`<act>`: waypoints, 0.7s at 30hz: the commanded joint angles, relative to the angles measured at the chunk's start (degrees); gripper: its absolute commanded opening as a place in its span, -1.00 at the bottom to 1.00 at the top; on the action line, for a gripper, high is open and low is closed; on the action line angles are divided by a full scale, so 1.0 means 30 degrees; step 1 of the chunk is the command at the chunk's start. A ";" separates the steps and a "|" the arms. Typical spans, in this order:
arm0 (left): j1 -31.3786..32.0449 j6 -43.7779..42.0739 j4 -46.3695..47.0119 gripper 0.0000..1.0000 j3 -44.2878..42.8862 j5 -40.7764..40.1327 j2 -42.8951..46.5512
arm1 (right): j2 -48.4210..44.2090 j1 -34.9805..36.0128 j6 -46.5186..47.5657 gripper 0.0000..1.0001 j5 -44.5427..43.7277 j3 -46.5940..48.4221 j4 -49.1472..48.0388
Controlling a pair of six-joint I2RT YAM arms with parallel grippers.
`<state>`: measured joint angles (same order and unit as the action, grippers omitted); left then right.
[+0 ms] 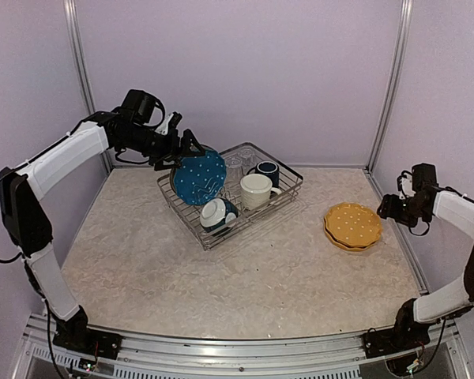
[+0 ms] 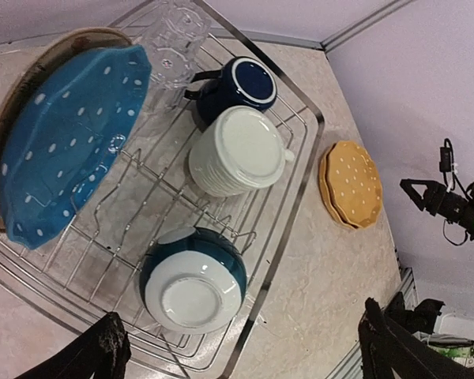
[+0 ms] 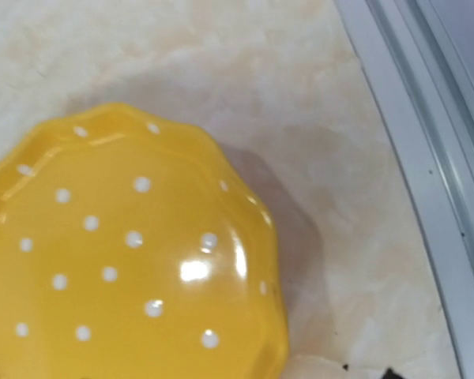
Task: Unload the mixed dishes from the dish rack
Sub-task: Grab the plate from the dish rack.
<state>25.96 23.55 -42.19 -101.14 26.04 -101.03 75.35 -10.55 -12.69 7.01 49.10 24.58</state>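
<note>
Dish rack (image 1: 296,183), long axis diagonal across the worktop (image 1: 221,284), holds: blue plate (image 1: 199,177) on edge at the left end, clear glasses (image 1: 235,164), navy mug (image 1: 267,170), cream mug (image 1: 255,189) and bowl (image 1: 218,215), both base-up. Yellow plates (image 1: 352,225) are stacked flat to the right. Your left fingers (image 2: 103,351) are spread wide and empty over the rack. Your right fingers (image 1: 389,207) sit open beside the yellow plates.

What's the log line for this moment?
left gripper open by blue plate in dish rack | right gripper open beside yellow plates

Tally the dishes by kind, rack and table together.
Plates: 4 (blue dotted plate, brown-rimmed plate behind it, 2 stacked yellow dotted plates)
Mugs: 2 (navy mug, cream mug)
Bowls: 1 (teal-and-white bowl)
Glasses: 2 clear glasses made out
Total: 9
</note>
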 commanded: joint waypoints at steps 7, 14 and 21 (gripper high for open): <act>-0.1874 -0.1933 -0.1895 0.59 -0.4226 -0.2885 -0.3535 | -0.1265 0.0589 -0.0311 0.51 0.1271 -0.0391 0.0383; -0.1530 -0.3571 -0.2947 0.30 -0.7016 -0.4340 -0.5966 | -0.1756 0.1023 -0.0540 0.51 0.1427 -0.0654 0.0320; -0.0992 -0.5789 -0.3346 0.19 -0.8692 -0.6485 -0.7633 | -0.2131 0.1265 -0.0757 0.51 0.1487 -0.0763 0.0242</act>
<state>21.74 11.88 -50.13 -124.33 12.10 -121.56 70.30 -7.64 -14.28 10.94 47.70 24.64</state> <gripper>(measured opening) 0.601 0.756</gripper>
